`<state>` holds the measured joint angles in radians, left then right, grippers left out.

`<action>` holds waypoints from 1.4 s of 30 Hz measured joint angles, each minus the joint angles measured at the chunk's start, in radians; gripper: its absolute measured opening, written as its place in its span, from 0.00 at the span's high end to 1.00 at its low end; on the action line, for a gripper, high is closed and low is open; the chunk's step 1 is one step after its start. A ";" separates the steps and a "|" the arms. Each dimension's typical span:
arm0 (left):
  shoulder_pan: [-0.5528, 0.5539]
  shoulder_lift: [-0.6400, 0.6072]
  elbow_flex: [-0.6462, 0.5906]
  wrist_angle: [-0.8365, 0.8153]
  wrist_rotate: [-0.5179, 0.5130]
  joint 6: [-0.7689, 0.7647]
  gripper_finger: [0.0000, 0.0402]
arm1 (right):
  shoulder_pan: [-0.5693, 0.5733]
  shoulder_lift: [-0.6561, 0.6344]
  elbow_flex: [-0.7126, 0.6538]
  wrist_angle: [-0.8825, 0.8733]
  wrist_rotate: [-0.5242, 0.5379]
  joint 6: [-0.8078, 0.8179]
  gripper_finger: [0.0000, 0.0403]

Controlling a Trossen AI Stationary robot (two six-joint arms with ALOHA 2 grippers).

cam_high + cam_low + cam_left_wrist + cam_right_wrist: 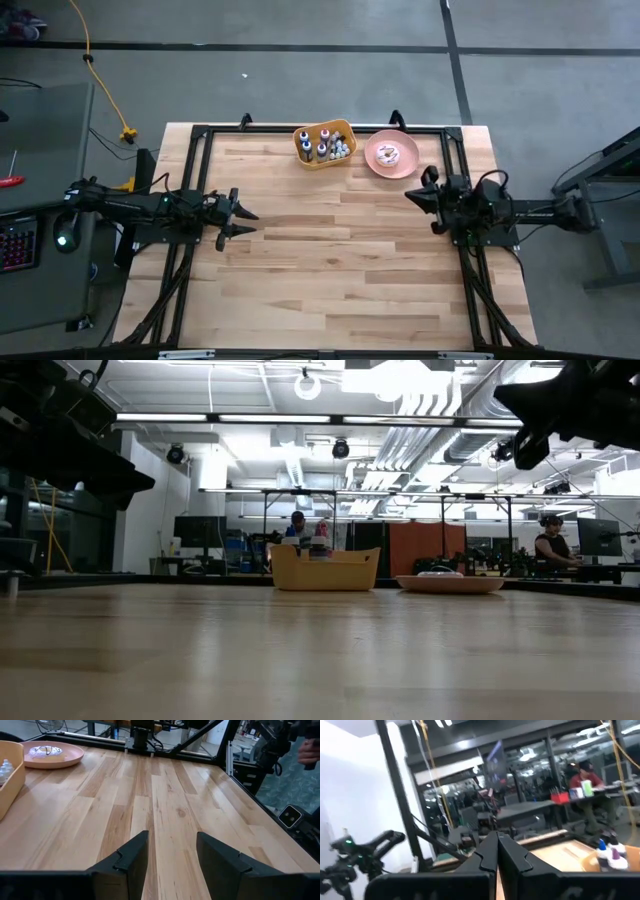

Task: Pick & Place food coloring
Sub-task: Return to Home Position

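food coloring (322, 143) is seen in the yellow bin (346, 127); homing is judged in hand, left gripper (245, 222) parted, right gripper (409, 196) closed empty; only settling is called for.

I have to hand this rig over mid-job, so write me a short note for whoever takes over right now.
Left gripper: open, empty, over the table's left side.
Right gripper: shut, empty, at the right side.
Food coloring bottles: all that show stand in the yellow bin at the far edge, beside the pink plate with a doughnut.
Done: sorting, it seems.
Left: park both arms.
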<state>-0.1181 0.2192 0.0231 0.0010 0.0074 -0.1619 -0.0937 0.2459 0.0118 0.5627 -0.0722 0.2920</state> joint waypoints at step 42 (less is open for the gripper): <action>0.000 0.000 0.000 0.000 0.000 0.000 0.59 | -0.018 -0.031 -0.001 -0.282 0.077 -0.068 1.00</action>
<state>-0.1184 0.2192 0.0232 0.0011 0.0074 -0.1619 -0.1114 0.2146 0.0109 0.2810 0.0048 0.2240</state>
